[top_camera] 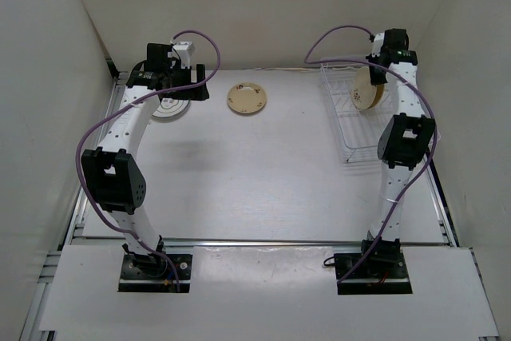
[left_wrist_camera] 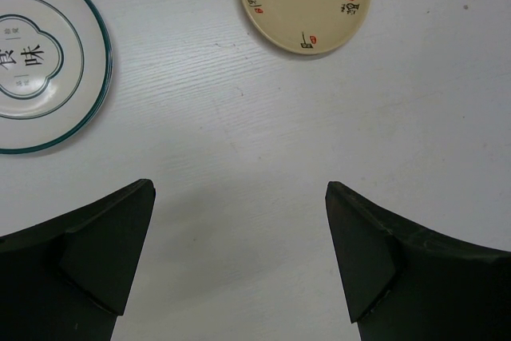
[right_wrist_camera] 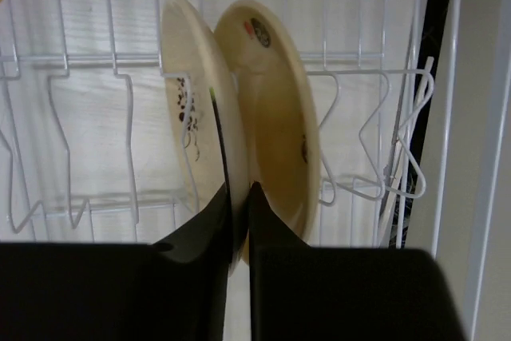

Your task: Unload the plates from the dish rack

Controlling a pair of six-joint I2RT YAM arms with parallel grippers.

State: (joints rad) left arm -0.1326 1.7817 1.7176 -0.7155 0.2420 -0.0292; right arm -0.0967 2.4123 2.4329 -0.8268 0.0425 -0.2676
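A white table (top_camera: 263,173) is seen from above, with two arms reaching toward its far side. The dish rack (top_camera: 351,137), a white wire frame, is placed at the far right of the table. Two plates are laid flat on the table, well apart from the rack: a ringed plate (left_wrist_camera: 40,53) at the far left and a tan plate (left_wrist_camera: 305,1) near the middle. Two more are stood on edge in the rack, close together: a speckled plate (right_wrist_camera: 185,109) and a second tan plate (right_wrist_camera: 275,117). The task is judged about half done. The left gripper (left_wrist_camera: 239,253) is held above bare table with its fingers (left_wrist_camera: 104,253) spread wide and nothing between them. The right gripper (right_wrist_camera: 239,221) is narrowed onto a thin pale rim where the two racked plates meet. The rim appears to be the speckled plate's, though this cannot be told for certain.
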